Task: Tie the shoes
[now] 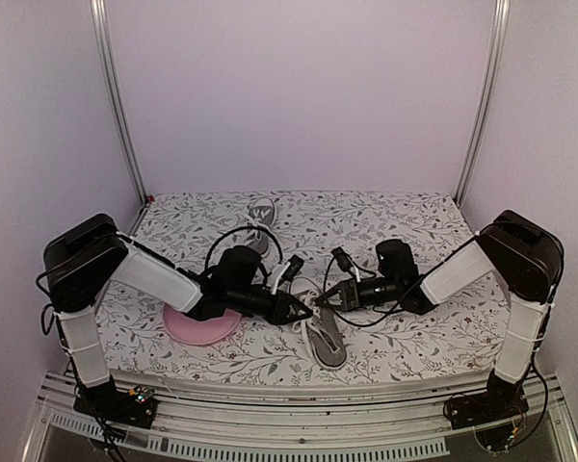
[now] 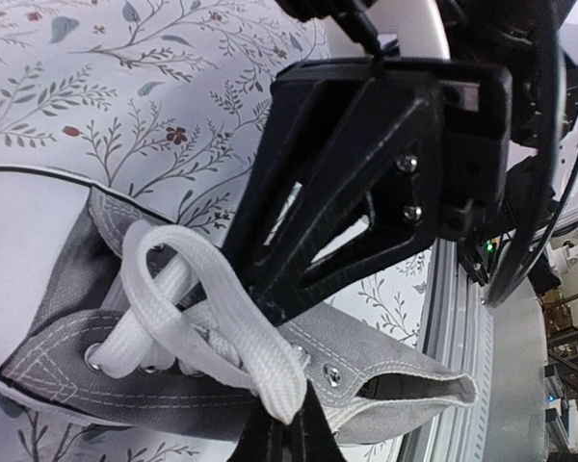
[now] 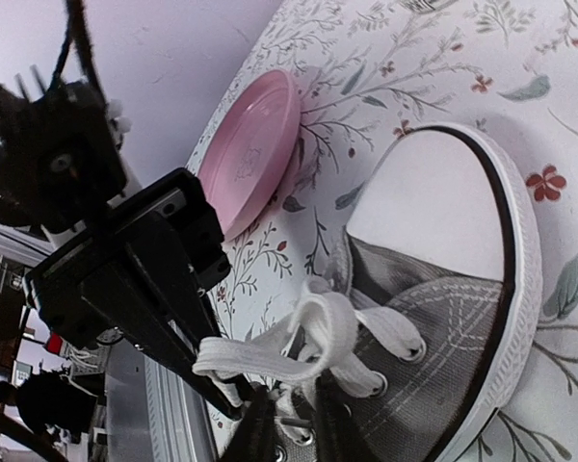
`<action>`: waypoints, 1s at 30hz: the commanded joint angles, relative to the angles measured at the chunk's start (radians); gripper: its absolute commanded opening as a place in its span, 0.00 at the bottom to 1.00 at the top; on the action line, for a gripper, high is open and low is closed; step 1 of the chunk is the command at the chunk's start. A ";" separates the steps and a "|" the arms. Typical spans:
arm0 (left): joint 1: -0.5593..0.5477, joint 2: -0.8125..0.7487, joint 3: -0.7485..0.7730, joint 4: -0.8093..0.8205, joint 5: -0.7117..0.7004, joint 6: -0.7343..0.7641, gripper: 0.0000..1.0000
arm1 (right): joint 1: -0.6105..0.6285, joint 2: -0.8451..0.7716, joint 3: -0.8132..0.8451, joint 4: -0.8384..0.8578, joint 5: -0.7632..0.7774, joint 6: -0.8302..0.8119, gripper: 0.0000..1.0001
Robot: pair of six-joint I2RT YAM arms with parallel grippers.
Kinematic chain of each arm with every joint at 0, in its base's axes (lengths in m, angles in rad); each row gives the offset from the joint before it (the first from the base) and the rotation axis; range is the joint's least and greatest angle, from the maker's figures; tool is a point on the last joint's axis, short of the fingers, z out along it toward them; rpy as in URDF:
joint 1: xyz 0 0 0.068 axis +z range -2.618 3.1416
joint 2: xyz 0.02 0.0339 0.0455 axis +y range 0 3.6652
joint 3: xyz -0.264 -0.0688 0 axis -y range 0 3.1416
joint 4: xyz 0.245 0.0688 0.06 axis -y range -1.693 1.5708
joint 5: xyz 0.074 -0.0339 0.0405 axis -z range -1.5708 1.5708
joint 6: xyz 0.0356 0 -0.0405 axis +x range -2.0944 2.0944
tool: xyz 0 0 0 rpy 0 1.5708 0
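Mid-knot on the near shoe (image 1: 326, 337), both arms nose to nose over the laces

Closest to the arms, that shoe lies on the floral cloth (image 1: 405, 337), toe pointing away. The left gripper (image 1: 305, 311) is clamped tight on a strand of the white lace (image 2: 207, 318), which makes a floppy loop above the eyelets. The right gripper (image 1: 321, 301) straddles the laces with a narrow gap between its fingers; can't tell if it has bitten anything. Looks like the loop-forming step to me. Next it needs a firm pinch on the other strand, then a release by the left gripper. The pink plate (image 1: 197, 327) sits left, and the far shoe (image 1: 262, 214) waits at the back. No readable branding anywhere.
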 commanded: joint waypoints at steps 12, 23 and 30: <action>0.010 0.013 -0.004 -0.008 -0.010 -0.001 0.03 | 0.008 -0.055 -0.053 0.093 -0.011 0.050 0.02; 0.013 -0.043 -0.052 0.014 -0.056 -0.003 0.58 | -0.003 -0.125 -0.135 0.096 0.157 0.068 0.02; 0.023 -0.109 -0.152 0.085 -0.084 -0.026 0.63 | -0.012 -0.142 -0.155 0.095 0.170 0.074 0.02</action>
